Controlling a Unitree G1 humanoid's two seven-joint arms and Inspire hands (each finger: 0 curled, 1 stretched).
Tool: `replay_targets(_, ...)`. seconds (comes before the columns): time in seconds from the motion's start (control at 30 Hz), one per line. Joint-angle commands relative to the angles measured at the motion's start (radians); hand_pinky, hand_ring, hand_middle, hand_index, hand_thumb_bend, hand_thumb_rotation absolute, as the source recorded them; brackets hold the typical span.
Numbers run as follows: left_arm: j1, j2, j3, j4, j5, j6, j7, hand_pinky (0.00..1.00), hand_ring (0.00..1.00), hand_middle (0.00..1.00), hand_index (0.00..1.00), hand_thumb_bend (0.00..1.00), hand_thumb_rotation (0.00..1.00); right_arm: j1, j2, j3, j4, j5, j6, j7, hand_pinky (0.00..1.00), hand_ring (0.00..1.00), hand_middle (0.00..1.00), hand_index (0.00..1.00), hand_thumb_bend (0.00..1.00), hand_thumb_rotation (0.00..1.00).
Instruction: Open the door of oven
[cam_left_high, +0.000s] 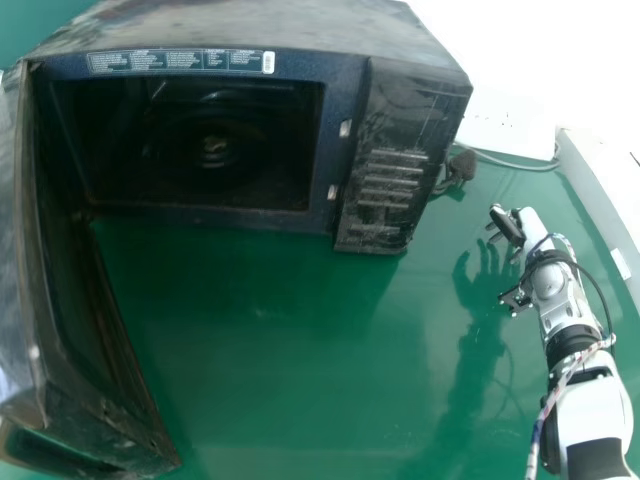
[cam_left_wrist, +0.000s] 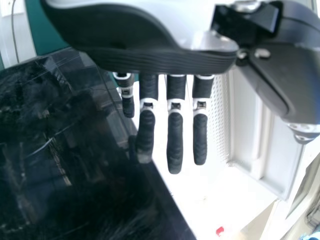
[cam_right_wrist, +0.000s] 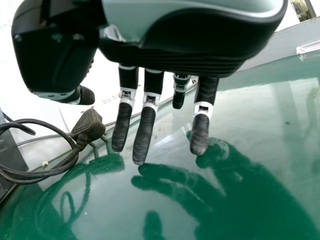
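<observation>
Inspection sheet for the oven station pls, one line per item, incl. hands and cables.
Surface: green tabletop, glossy, reflections visible
Job's things: oven with its door swung wide open
Clutter: black plug lying beside the oven
Robot hands: right robot hand above the tabletop, fingers straight; left robot hand by a glossy black panel, fingers straight
Cables: black cord looped near the plug; wires along the right arm
Surroundings: white panel beyond the tabletop

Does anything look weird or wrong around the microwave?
Yes: the power plug lies loose on the green table beside the microwave, its pins in no socket, which looks odd. The door stands wide open, but that fits the job. I see nothing spilled.
</observation>
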Motion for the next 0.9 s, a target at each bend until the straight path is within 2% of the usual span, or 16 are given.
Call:
replay_targets(0.0,0.017,0.030,0.016,0.056,-0.051,0.030,-0.038,0.24,0.34,0.42,0.48,0.51,0.08,0.036,0.021,0.002,0.021,-0.001,0.005,0.020,0.42,0.47,0.53,0.49,0.51,0.15)
replay_targets(0.03,0.013,0.037,0.011,0.079,-0.061,0.034,-0.052,0.24,0.36,0.43,0.49,0.51,0.08,0.036,0.021,0.002,0.021,-0.001,0.006,0.020,0.43,0.47,0.53,0.49,0.51,0.15)
replay_targets(0.07,0.013,0.046,0.008,0.103,-0.075,0.046,-0.072,0.25,0.37,0.44,0.50,0.73,0.21,0.036,0.021,0.003,0.021,-0.002,0.004,0.020,0.43,0.47,0.53,0.49,0.51,0.15)
replay_targets(0.1,-0.015,0.047,-0.003,0.139,-0.078,0.011,-0.118,0.28,0.40,0.46,0.53,0.85,0.27,0.036,0.021,0.004,0.021,-0.004,0.004,0.018,0.43,0.47,0.53,0.49,0.51,0.15)
replay_targets(0.13,-0.048,0.051,-0.016,0.175,-0.067,-0.042,-0.162,0.27,0.41,0.49,0.56,0.84,0.35,0.036,0.021,0.003,0.022,-0.003,0.004,0.018,0.43,0.47,0.53,0.49,0.51,0.15)
replay_targets(0.17,-0.090,0.050,-0.031,0.213,-0.057,-0.100,-0.201,0.25,0.37,0.43,0.53,0.85,0.40,0.036,0.022,0.002,0.022,-0.002,0.004,0.017,0.43,0.47,0.53,0.49,0.51,0.15)
replay_targets(0.27,-0.125,0.083,-0.046,0.306,-0.030,-0.159,-0.246,0.19,0.25,0.32,0.46,0.96,0.53,0.037,0.021,0.004,0.021,-0.004,0.005,0.018,0.43,0.47,0.53,0.49,0.51,0.15)
replay_targets(0.4,-0.181,0.081,-0.045,0.406,-0.021,-0.250,-0.271,0.16,0.22,0.29,0.42,0.98,0.56,0.036,0.020,0.003,0.021,-0.003,0.008,0.019,0.43,0.47,0.53,0.49,0.51,0.15)
replay_targets(0.5,-0.291,0.112,-0.076,0.562,-0.028,-0.333,-0.372,0.13,0.19,0.27,0.39,0.79,0.57,0.037,0.020,0.002,0.021,-0.002,0.002,0.018,0.41,0.46,0.52,0.49,0.51,0.15)
replay_targets(0.57,-0.313,0.144,-0.104,0.652,-0.060,-0.341,-0.407,0.13,0.20,0.27,0.40,0.79,0.52,0.037,0.019,0.002,0.022,-0.002,0.002,0.019,0.41,0.46,0.52,0.49,0.51,0.15)
replay_targets(0.63,-0.312,0.167,-0.145,0.723,-0.128,-0.295,-0.415,0.14,0.21,0.30,0.48,0.75,0.53,0.035,0.020,0.003,0.022,-0.003,0.008,0.020,0.41,0.46,0.52,0.49,0.51,0.15)
replay_targets(0.67,-0.290,0.183,-0.162,0.747,-0.181,-0.217,-0.415,0.15,0.22,0.32,0.48,0.80,0.57,0.034,0.020,0.004,0.023,-0.004,0.011,0.020,0.43,0.47,0.52,0.49,0.51,0.15)
replay_targets(0.7,-0.261,0.202,-0.170,0.775,-0.212,-0.156,-0.415,0.16,0.27,0.37,0.54,0.81,0.61,0.035,0.020,0.004,0.023,-0.005,0.010,0.020,0.43,0.47,0.53,0.49,0.51,0.15)
replay_targets(0.77,-0.220,0.233,-0.171,0.835,-0.217,-0.162,-0.415,0.16,0.28,0.38,0.76,0.89,0.78,0.036,0.020,0.004,0.022,-0.005,0.009,0.017,0.44,0.47,0.52,0.49,0.51,0.15)
replay_targets(0.83,-0.223,0.244,-0.145,0.900,-0.144,-0.314,-0.415,0.17,0.23,0.33,0.74,0.95,0.73,0.037,0.019,0.002,0.023,-0.003,0.006,0.015,0.43,0.46,0.52,0.49,0.51,0.15)
replay_targets(0.87,-0.230,0.244,-0.141,0.917,-0.130,-0.352,-0.415,0.15,0.21,0.31,0.70,0.89,0.65,0.038,0.019,0.002,0.023,-0.003,0.005,0.014,0.43,0.46,0.52,0.49,0.51,0.15)
